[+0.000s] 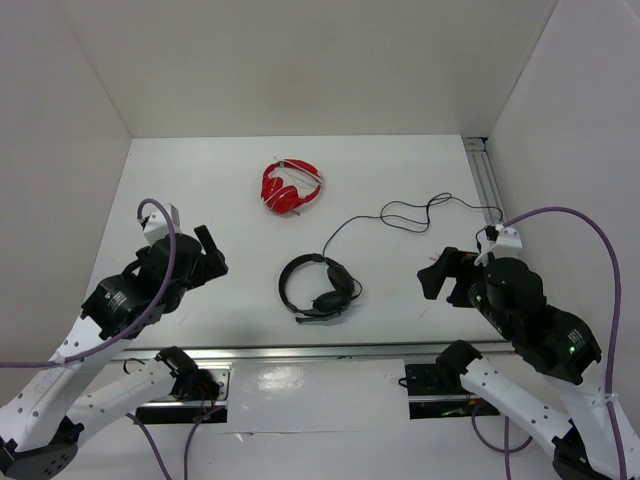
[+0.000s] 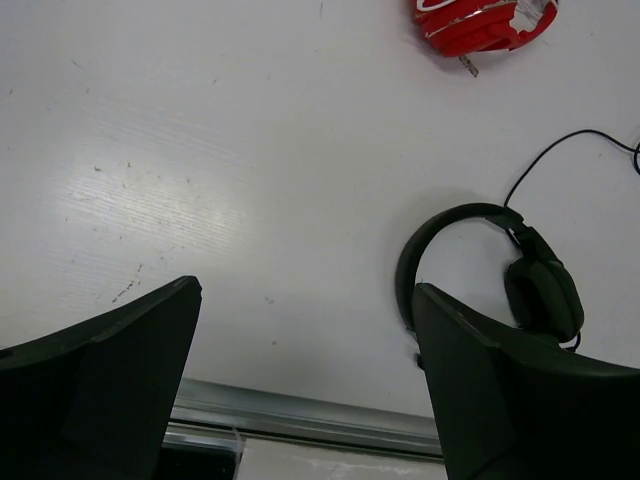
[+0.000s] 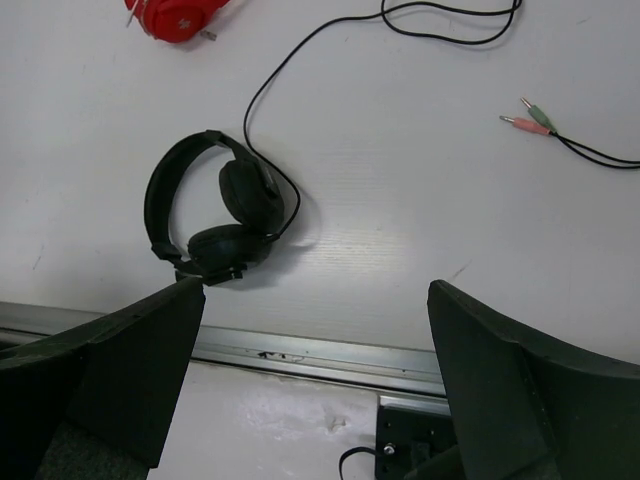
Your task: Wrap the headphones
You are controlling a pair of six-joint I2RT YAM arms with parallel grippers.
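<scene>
**Cable loose, both grippers spread: how to begin the wrap**

The black over-ear headphones with padded oval earcups (image 1: 318,288) lie flat on the white tabletop (image 1: 200,180) close to its near edge and about midway along it. They sit just beyond the aluminium rail (image 1: 300,352) and between the two arms. Their long thin black cable (image 1: 400,215) leaves the earcups, runs toward the far right and lies in slack loops near the right edge. Nothing is wound yet, so I judge the task not yet begun.

The left gripper (image 1: 212,255) hangs to the left of the headphones and the right gripper (image 1: 435,275) to their right. Both have their fingers spread wide, and neither holds or touches anything.

To do this step well, one gripper should probably steady the headband or the folded earcups. The other should take the cable close to where it leaves the earcup, not out at the loops, so each turn stays short and tight. A thin cable lying flat is hard to pinch. The fingers should straddle it squarely and press fully together, with the slack kept clear of the rail.

Count:
- one set of black headphones
- one set of smaller red headphones (image 1: 291,186), well apart toward the far edge and to be left alone
- one black cable
- two small plugs, one pink and one green (image 3: 530,118), at its end
- two grippers
</scene>
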